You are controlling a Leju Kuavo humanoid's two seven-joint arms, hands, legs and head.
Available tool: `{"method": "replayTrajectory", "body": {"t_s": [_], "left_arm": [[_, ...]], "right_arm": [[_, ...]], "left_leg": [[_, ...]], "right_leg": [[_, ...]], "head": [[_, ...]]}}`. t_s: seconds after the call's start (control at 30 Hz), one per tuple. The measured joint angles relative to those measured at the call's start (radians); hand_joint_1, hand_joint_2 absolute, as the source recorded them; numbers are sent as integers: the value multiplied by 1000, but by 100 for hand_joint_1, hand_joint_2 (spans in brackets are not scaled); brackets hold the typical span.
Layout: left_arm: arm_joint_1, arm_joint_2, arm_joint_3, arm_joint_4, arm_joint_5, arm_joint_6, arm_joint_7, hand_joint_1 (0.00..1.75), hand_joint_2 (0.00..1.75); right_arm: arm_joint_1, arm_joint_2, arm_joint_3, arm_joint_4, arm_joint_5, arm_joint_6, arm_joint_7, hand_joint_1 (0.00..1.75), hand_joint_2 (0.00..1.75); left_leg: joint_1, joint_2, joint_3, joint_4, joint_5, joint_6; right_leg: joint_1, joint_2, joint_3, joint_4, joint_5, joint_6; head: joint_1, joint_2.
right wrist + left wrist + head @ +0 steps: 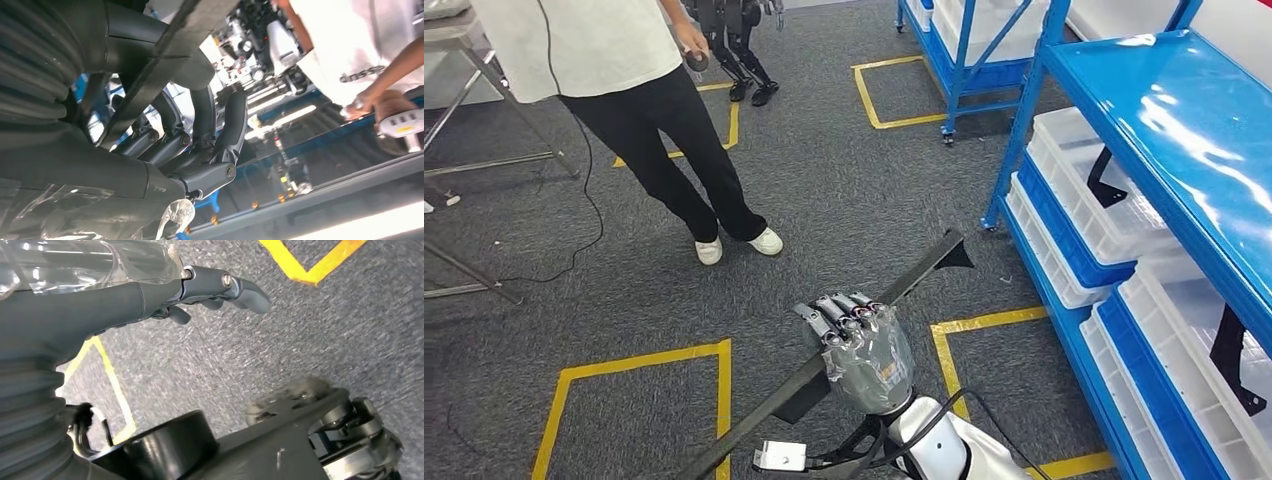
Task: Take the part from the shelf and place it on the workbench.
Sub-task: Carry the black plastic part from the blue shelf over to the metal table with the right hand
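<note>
Shelf (1124, 110) right; person (639, 110) ahead-left; part (864, 310) in right hand (864, 350) between them.

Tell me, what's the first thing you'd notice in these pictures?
The long black bar stands out first: the robot's right hand holds it low in the middle of the head view, slanting over the grey carpet. Next come the bright blue shelves on the right, stacked with white bins. A person in a white shirt and black trousers stands at the upper left.
</note>
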Motion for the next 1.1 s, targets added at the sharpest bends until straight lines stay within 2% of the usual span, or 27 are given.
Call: {"method": "replayTrajectory", "body": {"t_s": [0.03,0.07,0.13,0.17,0.2,0.27,0.3,0.37,0.4,0.43,0.47,0.5,0.53,0.57,0.63,0.67,0.7,0.73,0.77,0.8,0.87,0.93,0.97,1.0,1.03,1.07,1.1], "left_arm": [[0,0,0,0,0,-1,3,0,175],[1,0,0,0,1,-2,6,0,175],[2,0,0,0,3,-3,10,0,175],[1,0,0,0,4,-3,10,0,175],[0,0,0,0,4,-4,10,0,175],[2,1,1,0,5,-4,9,0,175],[4,1,1,0,5,-4,10,0,175],[6,1,1,0,6,-4,12,0,175],[6,0,1,0,6,-4,12,0,175],[5,0,1,0,7,-4,12,0,175],[5,-1,1,0,6,-4,12,0,175],[6,-2,1,0,7,-4,12,0,175],[8,-3,1,0,7,-4,12,0,175],[9,-3,1,0,7,-4,12,0,175],[8,-3,1,0,6,-3,12,0,175],[7,-3,2,0,6,-2,12,0,175],[6,-3,2,0,5,-1,12,0,175],[6,-3,2,0,4,-1,12,0,175],[8,-3,2,0,3,0,12,0,175],[11,-3,2,0,3,0,12,0,175],[14,-4,2,0,2,1,12,0,175],[9,-4,2,0,0,1,12,0,175],[6,-5,2,0,0,1,12,0,175],[4,-6,3,0,0,1,12,0,175],[3,-6,4,0,0,1,12,0,175],[4,-6,5,0,0,1,13,0,175],[6,-6,6,0,0,1,14,0,175]], "right_arm": [[0,0,0,0,0,0,0,175,175],[0,1,0,0,0,0,0,175,175],[-1,2,0,-1,-2,0,0,175,175],[-1,2,0,-2,-4,0,0,175,175],[-1,2,0,-3,-6,0,0,175,175],[-1,2,1,-4,-10,0,-1,175,175],[-1,3,1,-4,-11,0,-2,175,175],[-1,3,1,-5,-15,0,-4,175,175],[0,2,1,-5,-17,-1,-5,175,175],[1,2,1,-5,-18,-1,-6,175,175],[3,1,1,-5,-18,-1,-6,175,175],[5,0,2,-5,-19,-1,-7,175,175],[6,0,2,-5,-19,0,-7,175,175],[6,0,2,-5,-19,0,-8,175,175],[6,0,2,-5,-19,-1,-9,175,175],[5,0,2,-5,-20,-1,-9,175,175],[5,0,2,-5,-20,-1,-9,175,175],[4,1,2,-5,-20,-1,-9,175,175],[3,2,2,-5,-20,-1,-9,175,175],[2,2,2,-5,-21,-1,-9,175,175],[-1,4,2,-5,-21,-1,-9,175,175],[-2,5,2,-5,-21,-1,-8,175,175],[-2,5,2,-5,-21,-1,-8,175,175],[-1,5,2,-5,-21,0,-8,175,175],[-1,5,2,-5,-21,0,-8,175,175],[-1,6,2,-5,-21,0,-8,175,175],[-2,6,2,-5,-21,0,-8,175,175]], "left_leg": [[0,3,13,-18,14,2],[-1,8,46,-76,42,6],[-12,46,132,-231,94,18],[-19,63,159,-283,107,25],[-26,74,172,-311,111,30],[-30,60,172,-320,113,37],[-28,50,175,-326,118,42],[-21,30,182,-337,127,53],[-19,19,183,-339,129,56],[-18,8,183,-339,130,59],[-18,-3,183,-339,130,60],[-17,-15,183,-338,130,60],[-15,-28,183,-337,130,59],[-12,-40,184,-335,129,58],[-8,-64,178,-322,122,48],[-7,-74,172,-313,119,41],[-6,-83,164,-307,118,34],[-4,-92,158,-304,119,29],[-1,-101,154,-305,121,24],[0,-99,151,-302,119,20],[0,-62,124,-250,89,12],[-1,-15,59,-114,27,4],[0,-7,27,-44,2,3],[0,-3,6,0,-9,2],[-1,-1,7,3,-2,5],[-2,2,29,-37,22,9],[-7,13,68,-110,55,17]], "right_leg": [[1,-10,0,0,-1,0],[2,-19,1,0,-1,0],[5,-35,2,1,-3,2],[7,-43,2,1,-3,4],[9,-51,1,2,-4,7],[10,-70,2,0,-5,14],[8,-66,3,5,-11,18],[5,-27,-18,66,-53,25],[3,0,-44,129,-87,28],[3,16,-77,201,-119,30],[2,24,-106,264,-141,32],[1,26,-123,296,-145,34],[-1,27,-122,289,-129,37],[-5,31,-102,243,-97,40],[-18,68,-38,101,-29,49],[-23,88,-17,53,-13,50],[-25,102,-7,27,-8,50],[-23,104,-7,23,-12,45],[-21,95,-8,24,-11,39],[-19,85,-7,22,-10,33],[-19,63,-6,19,-9,20],[-14,37,-5,19,-10,12],[-11,23,-5,19,-12,10],[-9,10,-5,19,-13,8],[-6,-2,-4,19,-14,6],[-5,-12,-3,19,-15,6],[-3,-20,-1,19,-16,5]], "head": [[0,0],[0,0],[0,0],[0,0],[0,0],[0,0],[0,0],[0,0],[0,0],[0,0],[0,0],[0,0],[0,0],[0,0],[0,0],[0,0],[0,0],[0,0],[-1,0],[-1,0],[-3,0],[-5,0],[-5,0],[-5,0],[-5,0],[-5,0],[-5,0]]}}
